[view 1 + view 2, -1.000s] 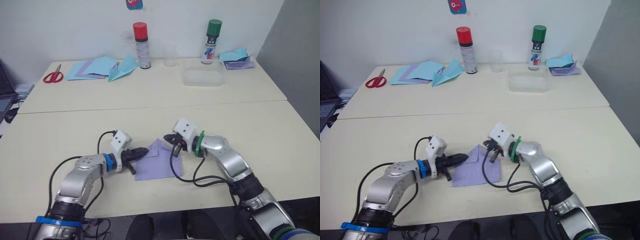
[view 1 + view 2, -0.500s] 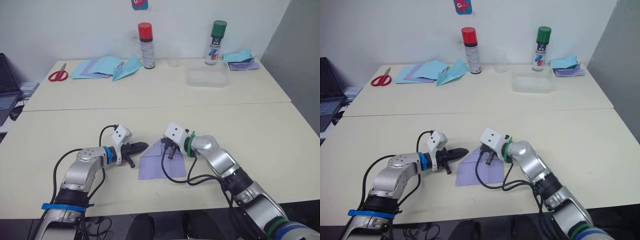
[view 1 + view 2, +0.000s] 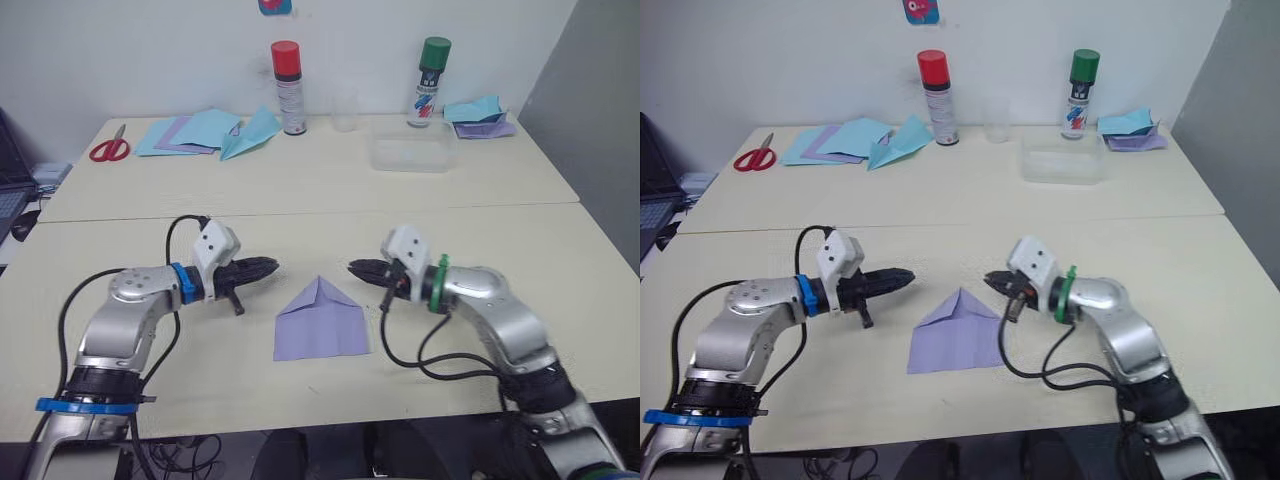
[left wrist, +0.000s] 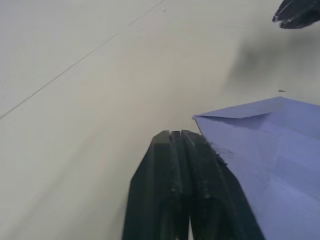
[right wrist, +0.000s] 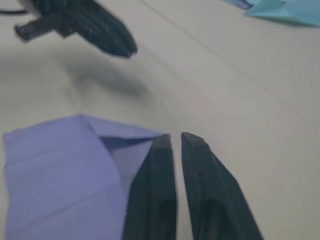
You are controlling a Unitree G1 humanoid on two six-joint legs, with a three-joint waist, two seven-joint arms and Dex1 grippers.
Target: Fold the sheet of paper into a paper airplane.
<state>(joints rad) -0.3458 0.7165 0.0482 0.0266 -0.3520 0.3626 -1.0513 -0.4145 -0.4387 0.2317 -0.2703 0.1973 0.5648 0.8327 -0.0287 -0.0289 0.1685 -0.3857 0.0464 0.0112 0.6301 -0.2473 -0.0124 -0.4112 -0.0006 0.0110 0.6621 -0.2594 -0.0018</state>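
Note:
The lavender sheet of paper (image 3: 320, 325) lies flat on the near table, its two far corners folded in to form a point aimed away from me. My left gripper (image 3: 270, 266) hovers just left of that point, shut and holding nothing; its fingers (image 4: 172, 150) are pressed together beside the paper's edge (image 4: 270, 150). My right gripper (image 3: 355, 268) hovers just right of the point, its fingers (image 5: 162, 150) all but closed with a thin slit between them and nothing in them. The two gripper tips face each other across the paper's point. Neither touches the paper.
At the back stand a red-capped spray can (image 3: 286, 88), a clear cup (image 3: 345, 112), a green-capped spray can (image 3: 430, 82) and a clear plastic box (image 3: 408, 155). Scissors (image 3: 105, 148), light-blue sheets (image 3: 190, 132) and a light-blue paper plane (image 3: 248, 135) lie back left. More folded paper (image 3: 478, 115) lies back right.
Both grippers have drawn back off the paper, the left one leftward and the right one rightward. The paper now lies free with its point folded. The camera has shifted slightly.

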